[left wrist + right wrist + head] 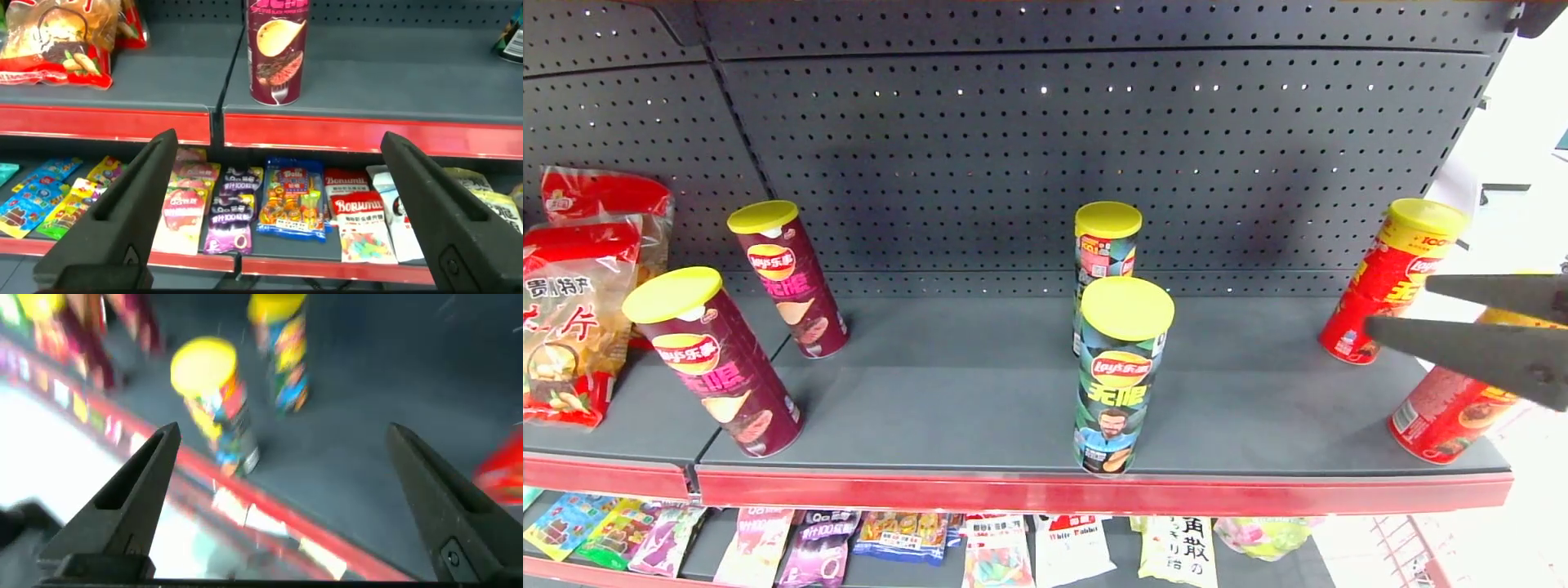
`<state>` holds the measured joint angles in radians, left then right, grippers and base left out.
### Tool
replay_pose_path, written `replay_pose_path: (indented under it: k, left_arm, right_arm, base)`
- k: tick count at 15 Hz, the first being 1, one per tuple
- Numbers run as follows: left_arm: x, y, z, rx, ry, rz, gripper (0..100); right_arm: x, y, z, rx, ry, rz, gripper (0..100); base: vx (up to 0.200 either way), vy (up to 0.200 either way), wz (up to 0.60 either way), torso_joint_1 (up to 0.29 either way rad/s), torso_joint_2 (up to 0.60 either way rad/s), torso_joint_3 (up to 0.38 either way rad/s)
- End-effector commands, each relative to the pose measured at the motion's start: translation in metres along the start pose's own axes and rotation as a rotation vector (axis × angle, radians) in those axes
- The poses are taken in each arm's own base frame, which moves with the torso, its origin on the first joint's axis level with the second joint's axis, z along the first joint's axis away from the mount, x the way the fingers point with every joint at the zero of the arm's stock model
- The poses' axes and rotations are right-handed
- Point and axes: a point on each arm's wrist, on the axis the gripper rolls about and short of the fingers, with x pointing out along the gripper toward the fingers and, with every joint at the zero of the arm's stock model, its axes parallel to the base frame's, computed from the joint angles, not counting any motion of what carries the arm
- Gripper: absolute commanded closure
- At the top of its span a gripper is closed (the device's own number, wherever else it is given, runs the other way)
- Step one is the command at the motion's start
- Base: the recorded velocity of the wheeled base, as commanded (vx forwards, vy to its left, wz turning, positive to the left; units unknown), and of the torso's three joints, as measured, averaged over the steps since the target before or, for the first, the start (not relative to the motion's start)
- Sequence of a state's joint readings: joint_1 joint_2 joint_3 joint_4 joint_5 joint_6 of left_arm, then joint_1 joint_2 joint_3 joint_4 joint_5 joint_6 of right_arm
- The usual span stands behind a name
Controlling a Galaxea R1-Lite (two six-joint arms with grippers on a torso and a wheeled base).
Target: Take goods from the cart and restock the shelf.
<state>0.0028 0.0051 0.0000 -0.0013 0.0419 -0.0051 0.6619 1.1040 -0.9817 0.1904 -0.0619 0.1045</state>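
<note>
Right gripper [282,434]: is hovering spread and empty beside the red cardboard crisp tube with yellow lid [1441,416], probably standing clear of it.
Left gripper [279,140]: is waiting spread and empty, low before the dark grey metal shelf [368,90], apparently keeping out of the way.

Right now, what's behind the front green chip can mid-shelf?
A second yellow-lidded can stands directly behind the front can, then the pegboard back wall. The second can's lower part is covered, so its base can't be seen.
</note>
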Motion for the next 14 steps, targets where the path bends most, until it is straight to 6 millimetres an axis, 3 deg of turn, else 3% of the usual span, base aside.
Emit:
replay_pose_path:
  k: [1,6,11,14]
  left_arm:
    - [0.000,0.000,0.000,0.001,0.001,0.001,0]
    - [0.000,0.000,0.000,-0.001,0.002,0.001,0]
    - [0.000,0.000,0.000,-0.001,0.001,0.001,0]
    - [0.000,0.000,0.000,0.001,0.002,0.001,0]
  right_arm:
    - [0.053,0.002,-0.012,0.022,0.162,-0.029,0]
    - [0.076,-0.005,-0.018,0.069,0.191,-0.067,0]
    - [0.090,-0.012,-0.068,-0.002,0.376,-0.094,0]
    - [0.130,-0.008,-0.087,-0.057,0.414,-0.175,0]
  base:
    - [0.000,0.000,0.00,0.000,0.00,0.000]
    - [0.000,0.000,0.00,0.000,0.00,0.000]
    - [0.000,0.000,0.00,0.000,0.00,0.000]
    - [0.000,0.000,0.00,0.000,0.00,0.000]
